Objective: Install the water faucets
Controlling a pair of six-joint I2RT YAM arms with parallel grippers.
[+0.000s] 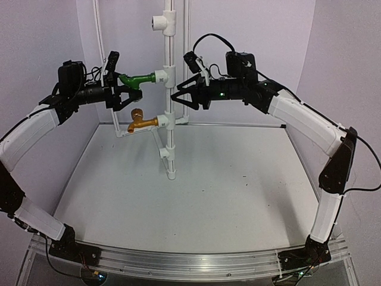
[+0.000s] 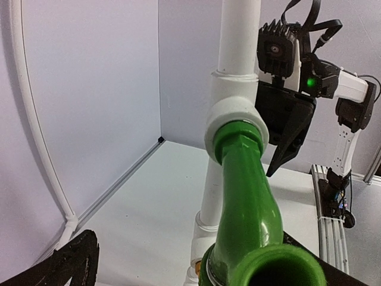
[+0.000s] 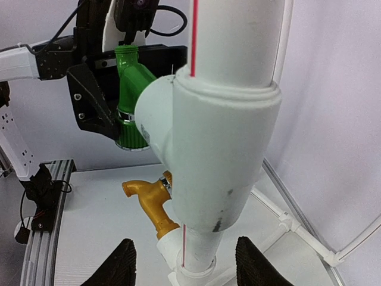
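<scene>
The green faucet (image 1: 136, 79) sticks out leftward from a white T-fitting (image 1: 161, 76) on the upright white pipe (image 1: 171, 140). Below it, the golden-brass faucet (image 1: 141, 122) sits in a lower fitting (image 1: 165, 121). My left gripper (image 1: 123, 95) is open, its fingers spread wide around the green faucet's (image 2: 247, 202) outer end, and the left finger (image 2: 74, 262) stands well clear of it. My right gripper (image 1: 178, 95) is open on the other side of the pipe. Its fingertips are below the T-fitting (image 3: 220, 137), with the thinner pipe showing between them. The brass faucet (image 3: 152, 199) shows beneath.
A third white T-fitting (image 1: 164, 22) sits higher on the pipe, with nothing in its socket. Thin white tubing (image 1: 100, 36) runs up the back wall and along the floor corner. The white tabletop (image 1: 226, 190) stretches in front of the pipe.
</scene>
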